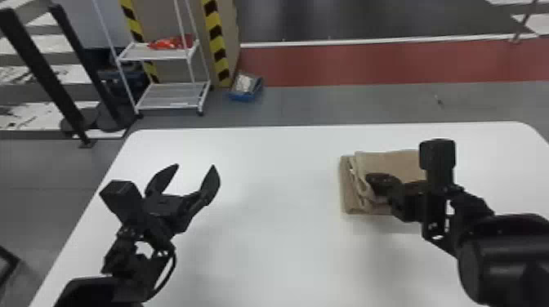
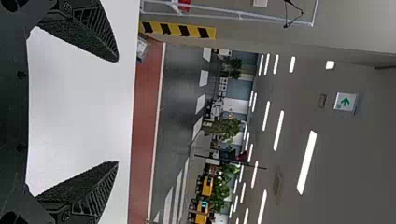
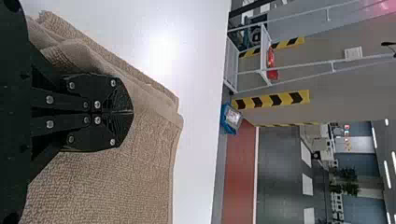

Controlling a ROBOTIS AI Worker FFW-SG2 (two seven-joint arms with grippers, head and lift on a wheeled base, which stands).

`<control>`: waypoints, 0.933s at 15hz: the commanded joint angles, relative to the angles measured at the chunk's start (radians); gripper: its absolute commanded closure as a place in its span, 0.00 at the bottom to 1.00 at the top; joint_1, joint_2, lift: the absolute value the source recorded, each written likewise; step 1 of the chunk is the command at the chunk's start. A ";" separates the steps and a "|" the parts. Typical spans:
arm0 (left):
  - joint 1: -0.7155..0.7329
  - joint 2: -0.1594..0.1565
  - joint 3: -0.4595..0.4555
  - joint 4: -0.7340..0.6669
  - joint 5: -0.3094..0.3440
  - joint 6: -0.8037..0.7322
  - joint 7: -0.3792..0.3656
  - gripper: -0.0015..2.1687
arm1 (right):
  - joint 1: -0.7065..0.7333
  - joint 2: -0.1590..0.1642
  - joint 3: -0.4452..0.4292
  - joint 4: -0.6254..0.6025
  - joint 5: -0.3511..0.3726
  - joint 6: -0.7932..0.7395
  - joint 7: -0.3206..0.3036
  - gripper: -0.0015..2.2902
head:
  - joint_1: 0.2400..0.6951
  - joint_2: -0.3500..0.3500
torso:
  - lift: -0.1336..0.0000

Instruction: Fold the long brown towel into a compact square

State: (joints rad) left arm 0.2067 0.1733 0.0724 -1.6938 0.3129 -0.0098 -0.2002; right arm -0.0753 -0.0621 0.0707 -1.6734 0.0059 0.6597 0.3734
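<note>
A white rack (image 1: 158, 55) stands near a blue box (image 1: 246, 87) beyond the table (image 1: 261, 147).

Left gripper (image 1: 195, 165) spread wide; right gripper (image 1: 371, 179) closed, pointing inward, its exact tilt hard to judge

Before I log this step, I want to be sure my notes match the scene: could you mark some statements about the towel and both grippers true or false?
1. The towel lies folded in layers on the white table. True.
2. The left gripper is holding the towel. False: its fingers are spread apart, with nothing between them.
3. The right gripper is at the towel, its two fingers together. True.
4. The towel lies on the robot's left side of the table. False: it lies on the right side.
5. The towel is spread out in a single flat layer. False: folded layers show along its left edge.
</note>
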 commanded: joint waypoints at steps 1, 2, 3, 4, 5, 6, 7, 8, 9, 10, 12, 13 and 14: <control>-0.003 0.000 0.000 0.005 0.000 0.000 0.001 0.05 | 0.028 -0.001 0.044 -0.039 0.000 -0.004 0.018 0.90 | 1.00 0.68 | 0.07; -0.003 0.000 0.000 0.005 0.000 -0.003 -0.001 0.05 | 0.039 -0.001 0.060 -0.049 0.000 -0.004 0.041 0.90 | 1.00 0.71 | 0.07; -0.003 0.000 0.001 0.005 0.002 -0.006 -0.001 0.05 | 0.049 -0.001 0.077 -0.065 0.002 -0.004 0.061 0.90 | 1.00 0.73 | 0.07; -0.003 0.000 0.001 0.006 0.002 -0.006 -0.001 0.05 | 0.060 -0.001 0.090 -0.072 0.003 -0.001 0.070 0.90 | 1.00 0.74 | 0.07; -0.003 0.000 0.001 0.008 0.003 -0.006 -0.001 0.05 | 0.068 -0.001 0.100 -0.075 0.002 -0.001 0.082 0.90 | 1.00 0.76 | 0.07; -0.003 0.002 0.001 0.008 0.005 -0.009 -0.001 0.05 | 0.081 -0.001 0.112 -0.088 0.000 -0.001 0.098 0.90 | 1.00 0.78 | 0.07; -0.003 0.002 0.001 0.008 0.005 -0.009 -0.001 0.05 | 0.101 -0.002 0.116 -0.109 -0.001 -0.001 0.125 0.90 | 1.00 0.80 | 0.07; -0.003 0.003 0.001 0.008 0.006 -0.009 -0.001 0.05 | 0.118 -0.002 0.116 -0.135 -0.003 -0.001 0.151 0.90 | 1.00 0.82 | 0.07; -0.003 0.003 0.001 0.006 0.006 -0.009 -0.001 0.05 | 0.132 -0.004 0.116 -0.157 -0.004 0.008 0.165 0.90 | 1.00 0.83 | 0.07; -0.006 0.003 0.001 0.006 0.008 -0.009 -0.001 0.05 | 0.144 -0.005 0.115 -0.180 -0.004 0.027 0.179 0.90 | 1.00 0.84 | 0.07; -0.007 0.005 0.000 0.006 0.008 -0.009 -0.001 0.05 | 0.166 -0.005 0.104 -0.198 -0.014 0.061 0.228 0.90 | 1.00 0.85 | 0.07; -0.007 0.005 0.000 0.006 0.008 -0.009 -0.001 0.05 | 0.170 -0.007 0.096 -0.230 -0.015 0.061 0.271 0.90 | 1.00 0.86 | 0.07; -0.007 0.005 0.000 0.006 0.008 -0.009 -0.001 0.05 | 0.186 -0.008 0.080 -0.241 -0.015 0.067 0.288 0.90 | 1.00 0.87 | 0.07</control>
State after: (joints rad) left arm 0.1994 0.1776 0.0721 -1.6874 0.3206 -0.0191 -0.2009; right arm 0.0950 -0.0687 0.1675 -1.8925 -0.0074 0.7188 0.6514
